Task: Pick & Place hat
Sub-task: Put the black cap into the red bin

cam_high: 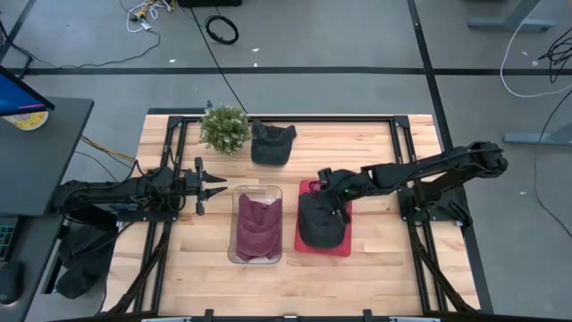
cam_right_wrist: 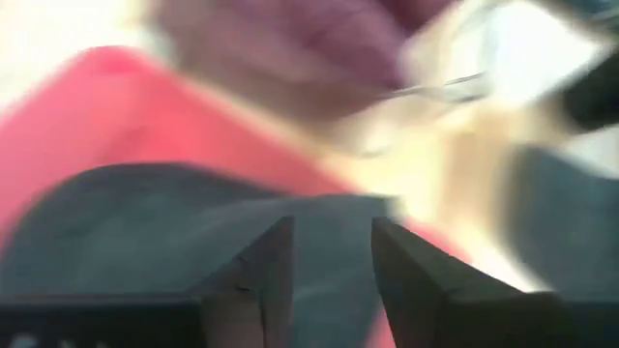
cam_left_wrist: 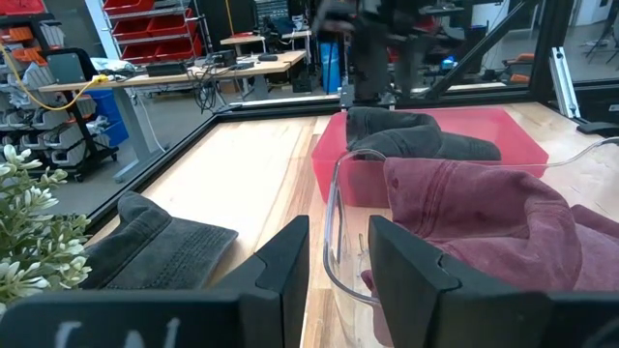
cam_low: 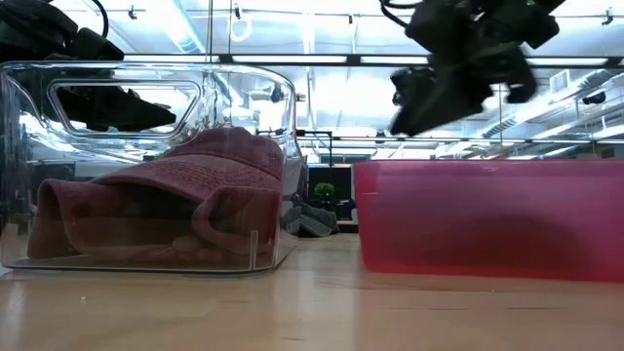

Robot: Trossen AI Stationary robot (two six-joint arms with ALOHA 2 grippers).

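Lying in the red bin [cam_high: 307,187] near the middle of the wooden counter [cam_high: 375,152], a dark hat [cam_high: 321,222] is seen with nothing gripping it. The right gripper [cam_high: 327,176] is held over the far edge of that bin, just above the hat; in the right wrist view its fingers [cam_right_wrist: 256,266] stand apart with only a narrow gap, and nothing is held between them. A maroon hat [cam_high: 258,227] is kept in the clear bin [cam_high: 235,195] just beside the red one. Another dark hat [cam_high: 272,143] is laid on the counter beside a small potted plant [cam_high: 224,127]. The left gripper [cam_high: 214,186] is parked near the clear bin, fingers [cam_left_wrist: 280,266] slightly parted and empty.
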